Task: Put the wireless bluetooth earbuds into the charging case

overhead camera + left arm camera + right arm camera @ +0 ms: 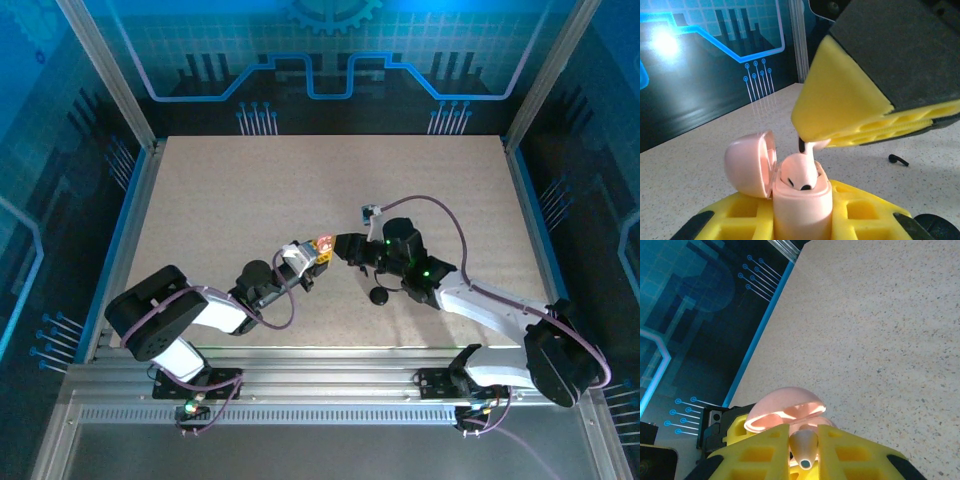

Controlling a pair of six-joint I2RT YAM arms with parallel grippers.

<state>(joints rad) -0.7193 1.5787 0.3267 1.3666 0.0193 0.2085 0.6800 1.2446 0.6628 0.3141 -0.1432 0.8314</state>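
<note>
Two arms are reaching toward each other over the table. The left gripper is squeezing one pink case tight between its two yellow fingers. The case is standing up, and its one round lid is hanging open to the side.

The right gripper is sitting just above the case. Its two yellow fingers are closed in close and are pinching one pale earbud by its fat head. The thin stem of that earbud is poking down into the open case. I am counting two pale earbuds. The other one is sitting in the case.

One black earbud is lying on the table, off to the side and apart from both grippers. One black round puck is lying on the table too, near the right gripper.
</note>
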